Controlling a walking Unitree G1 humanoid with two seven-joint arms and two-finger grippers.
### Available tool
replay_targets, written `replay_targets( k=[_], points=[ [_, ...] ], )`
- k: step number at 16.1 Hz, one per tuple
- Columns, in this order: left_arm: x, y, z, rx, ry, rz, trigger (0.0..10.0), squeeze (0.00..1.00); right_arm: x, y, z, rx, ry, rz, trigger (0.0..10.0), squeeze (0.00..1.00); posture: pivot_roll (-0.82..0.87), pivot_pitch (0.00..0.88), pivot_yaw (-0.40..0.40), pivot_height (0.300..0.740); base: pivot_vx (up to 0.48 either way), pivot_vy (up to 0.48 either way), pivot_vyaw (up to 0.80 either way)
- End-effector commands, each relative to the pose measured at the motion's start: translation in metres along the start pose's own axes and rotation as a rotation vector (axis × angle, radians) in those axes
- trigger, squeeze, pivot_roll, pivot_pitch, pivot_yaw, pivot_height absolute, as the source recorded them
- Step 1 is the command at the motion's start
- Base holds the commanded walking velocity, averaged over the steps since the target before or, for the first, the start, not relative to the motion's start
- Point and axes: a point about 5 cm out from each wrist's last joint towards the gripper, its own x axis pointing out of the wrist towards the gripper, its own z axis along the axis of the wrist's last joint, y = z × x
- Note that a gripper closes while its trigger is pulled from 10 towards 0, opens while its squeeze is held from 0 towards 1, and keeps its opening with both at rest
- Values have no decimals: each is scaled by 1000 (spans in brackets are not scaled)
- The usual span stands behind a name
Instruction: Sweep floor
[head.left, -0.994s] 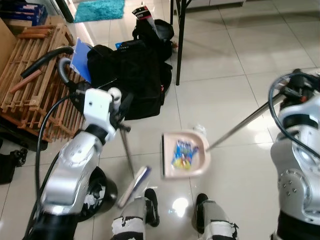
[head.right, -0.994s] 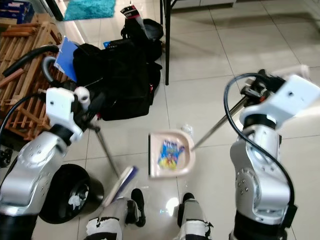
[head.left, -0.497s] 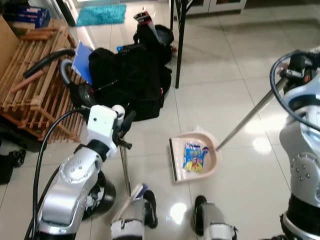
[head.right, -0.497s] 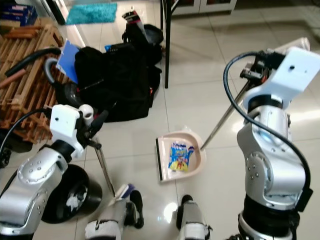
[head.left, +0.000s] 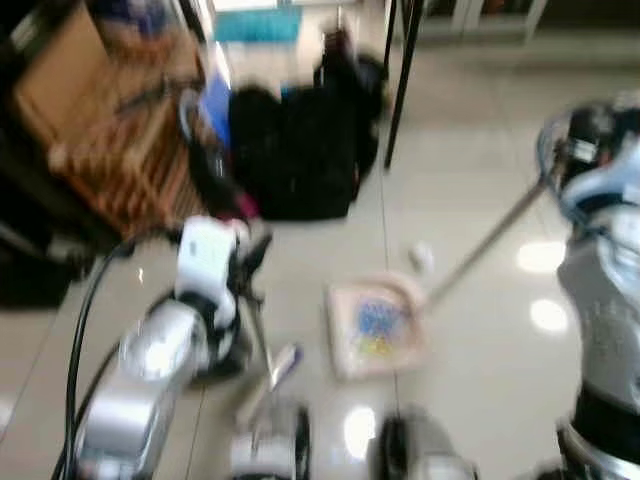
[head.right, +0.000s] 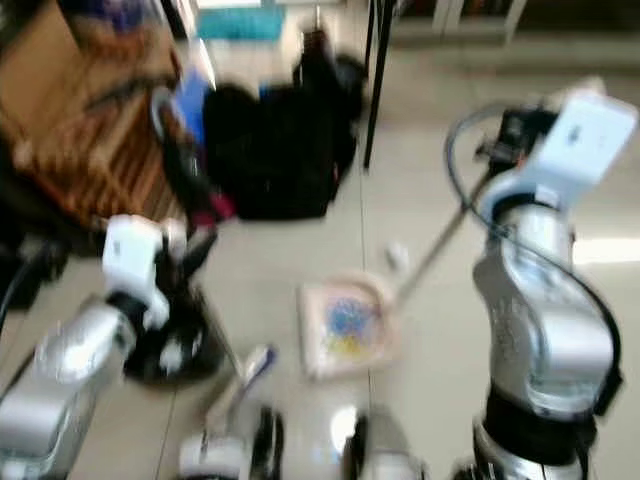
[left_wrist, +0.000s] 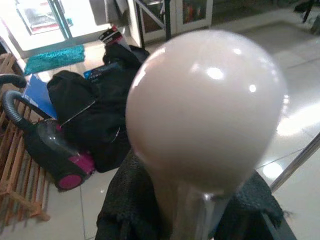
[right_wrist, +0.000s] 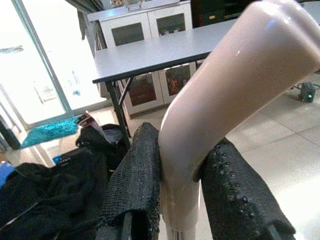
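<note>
Seemingly the dustpan (head.left: 375, 328) lies down-left of the right hand (right_wrist: 180, 200) (clenched on its handle (right_wrist: 225, 95)); left hand (left_wrist: 195, 220) grips the broom (head.left: 262, 345)

Broom and dustpan over the pale tiled floor (head.left: 480, 190)

The pink dustpan (head.left: 375, 325) sits low at the tiles with a blue and yellow wrapper (head.left: 372, 328) lying in its tray (head views are motion-blurred, so floor contact cannot be judged); its metal pole (head.left: 480, 240) slants up toward the robot's right, ending in a bent beige handle (right_wrist: 225, 95). The broom (head.left: 268, 372) leans on a thin shaft, brush head low near the robot's feet, its top a rounded cream knob (left_wrist: 205, 105).
</note>
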Motion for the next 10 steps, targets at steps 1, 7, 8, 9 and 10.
replay_targets(
  k=[1, 7, 8, 9, 10],
  points=[
    [-4, 2, 1, 10, -3, 8, 10000, 0, -5, 1, 9, 0, -42, 4, 10000, 0, -53, 194, 65, 740, -326, 0, 0],
    [-7, 2, -5, -2, 12, 16, 10000, 0, -9, 3, 5, 24, -17, -6, 10000, 0, -50, 171, 56, 740, -327, 0, 0],
    [-7, 2, -5, -3, 13, 16, 10000, 0, -9, 4, 5, 26, -16, -5, 10000, 0, -50, 171, 56, 740, -326, 0, 0],
    [-9, 2, -6, -6, 21, 19, 10000, 0, -10, 5, 5, 27, -11, -2, 10000, 0, -50, 173, 52, 740, 0, 0, 0],
    [-10, 3, -9, -16, 43, 25, 10000, 0, -11, 5, 4, 28, -8, -2, 10000, 0, -48, 174, 50, 740, 0, 0, 0]
  ],
)
